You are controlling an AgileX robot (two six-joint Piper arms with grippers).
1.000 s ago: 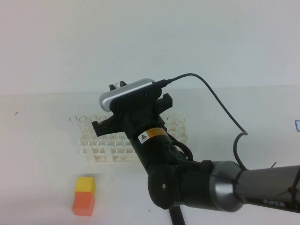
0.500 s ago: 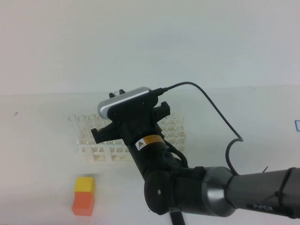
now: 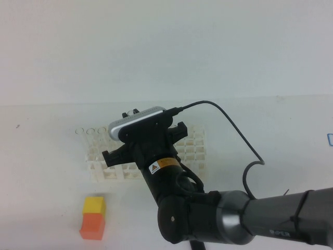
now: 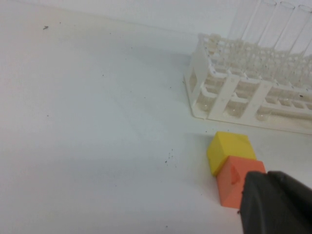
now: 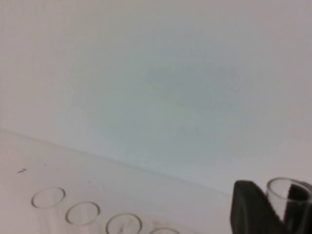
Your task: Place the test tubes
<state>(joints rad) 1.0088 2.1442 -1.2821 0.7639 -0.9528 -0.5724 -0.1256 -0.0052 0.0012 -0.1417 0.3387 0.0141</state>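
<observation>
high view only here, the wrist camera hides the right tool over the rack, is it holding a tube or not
observer: yes. The right wrist view shows the right tool shut on a clear test tube, open rim up.
operator: ok and the left tool, not in my view at all
observer: the left wrist view shows the left tool held back, well short of the orange block, on the robot's side of the rack.
</observation>
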